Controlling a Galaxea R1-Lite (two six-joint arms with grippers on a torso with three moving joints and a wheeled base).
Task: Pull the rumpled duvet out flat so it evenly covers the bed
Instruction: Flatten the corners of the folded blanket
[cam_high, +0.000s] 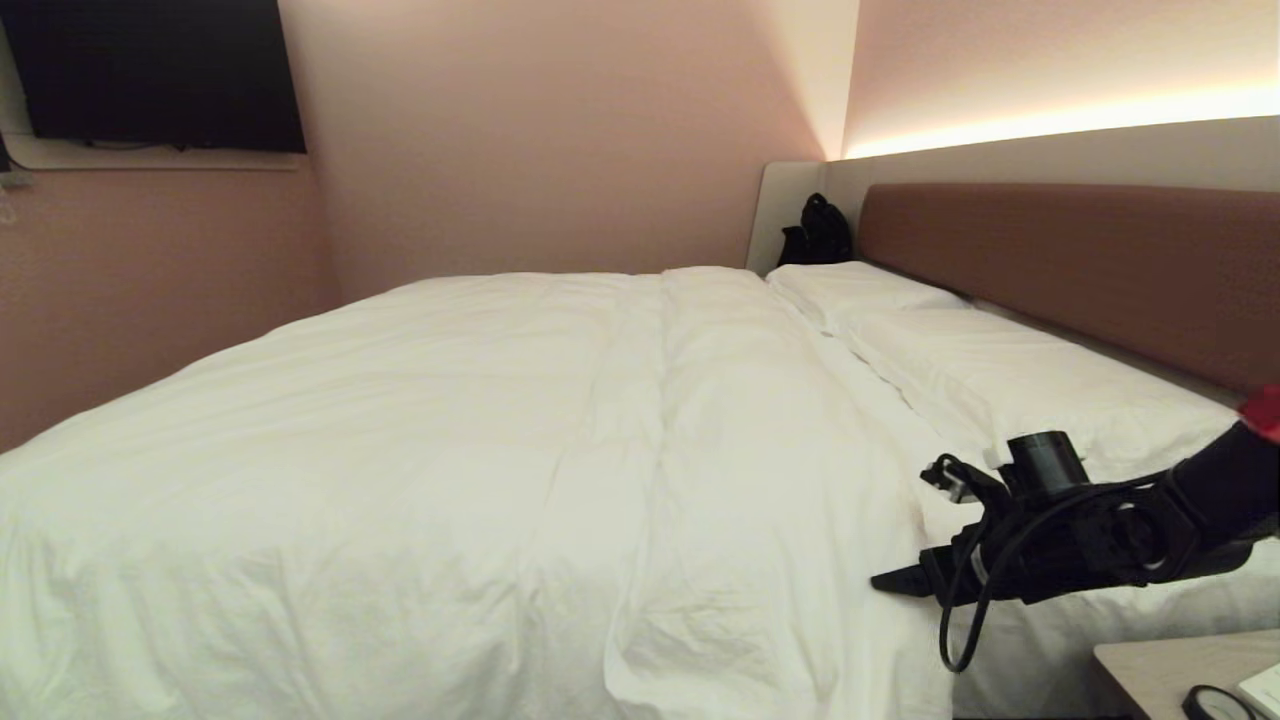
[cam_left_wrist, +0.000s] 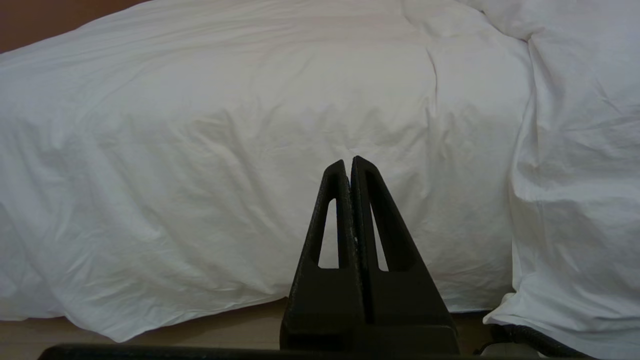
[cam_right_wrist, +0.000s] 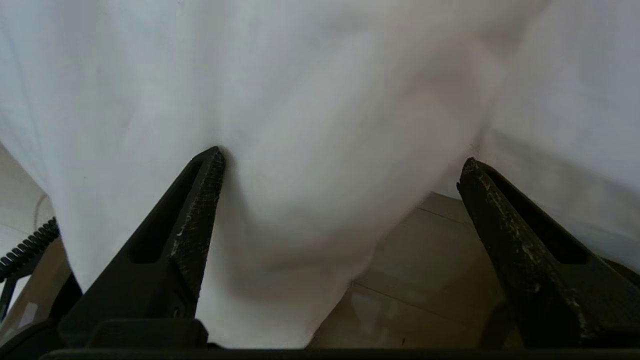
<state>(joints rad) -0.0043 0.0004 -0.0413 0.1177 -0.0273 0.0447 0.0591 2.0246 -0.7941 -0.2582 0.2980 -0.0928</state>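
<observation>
No text, label, brand, number or sign is showing legibly anywhere in these views.

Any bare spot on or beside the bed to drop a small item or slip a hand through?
Flat room: the wide duvet top, left of its centre seam. Some bare top on the bedside table corner, beside a dark round thing. Crowded: the headboard end holds pillows and a black bag; the open right gripper flanks a hanging duvet fold.
</observation>
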